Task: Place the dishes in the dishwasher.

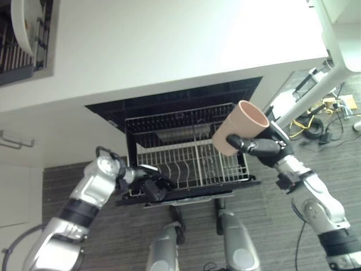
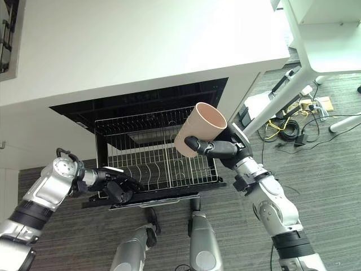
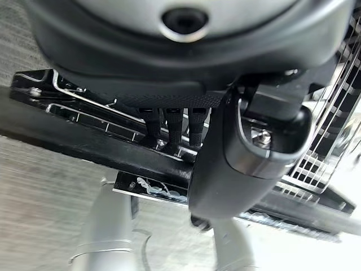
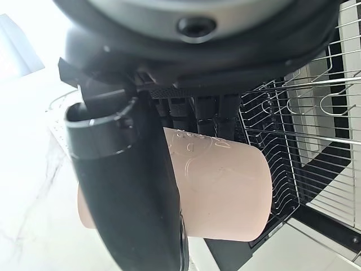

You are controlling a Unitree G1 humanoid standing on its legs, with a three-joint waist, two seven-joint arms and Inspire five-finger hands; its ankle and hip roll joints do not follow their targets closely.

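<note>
1. Pink and plastic-looking, the cup [image 1: 240,127] is the dish we are carrying; our right hand [image 1: 260,147] is wrapped round its side, thumb across the wall and fingers behind, as the right wrist view shows.
2. We hold the cup tilted, mouth up and to the right, above the right part of the pulled-out wire rack [image 1: 186,152], apart from the wires. We judge that this keeps it clear of the tines until a free slot is chosen.
3. Our left hand [image 1: 151,185] sits at the near left edge of the rack; in the left wrist view its fingers [image 3: 172,127] are spread by the dark front rail, not clamped on it. So that hand isn't holding the rack steady while the cup comes in.
4. The dishwasher [image 1: 169,101] sits open under the white bench [image 1: 141,45], so the rack projects toward us.
5. Next, we think, the cup needs turning mouth-down and lowering between the tines; a glancing hit on a wire could twist it in the grip.
</note>
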